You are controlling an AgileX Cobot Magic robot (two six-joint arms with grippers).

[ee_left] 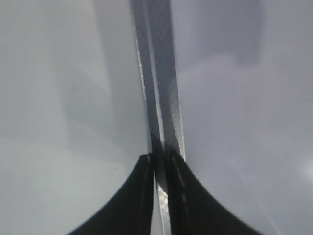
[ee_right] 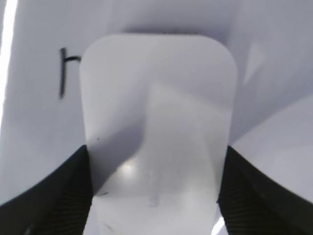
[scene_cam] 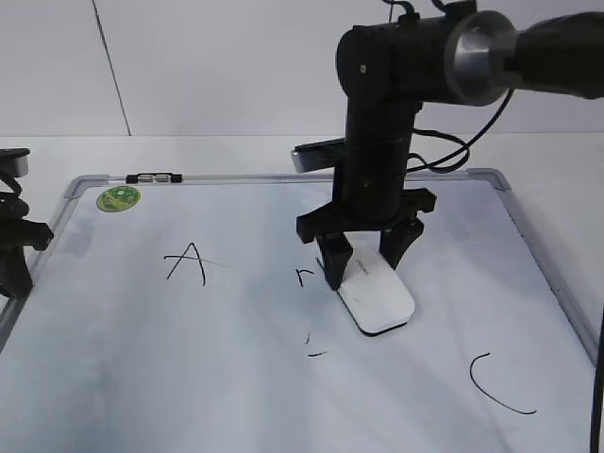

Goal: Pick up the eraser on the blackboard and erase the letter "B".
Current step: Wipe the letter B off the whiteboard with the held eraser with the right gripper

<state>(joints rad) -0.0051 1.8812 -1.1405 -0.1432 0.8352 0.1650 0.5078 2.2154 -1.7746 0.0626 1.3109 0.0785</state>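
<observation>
The blackboard (scene_cam: pixel 236 377) is a white dry-erase board with a grey frame. My right gripper (scene_cam: pixel 363 260) is shut on the white eraser (scene_cam: pixel 376 295), which lies flat on the board at its middle. The eraser fills the right wrist view (ee_right: pixel 156 127) between both fingers. Of the letter "B" only scraps show: a small mark (scene_cam: pixel 304 276) left of the eraser and short strokes (scene_cam: pixel 314 351) below it. The upper scrap also shows in the right wrist view (ee_right: pixel 63 73). My left gripper (scene_cam: pixel 14 269) is shut and empty at the board's left edge (ee_left: pixel 161 98).
The letter "A" (scene_cam: pixel 187 261) is at the left of the board and the curved "C" (scene_cam: pixel 495 387) at the lower right. A round green sticker (scene_cam: pixel 118 197) and a black clip (scene_cam: pixel 155 177) sit at the top left corner.
</observation>
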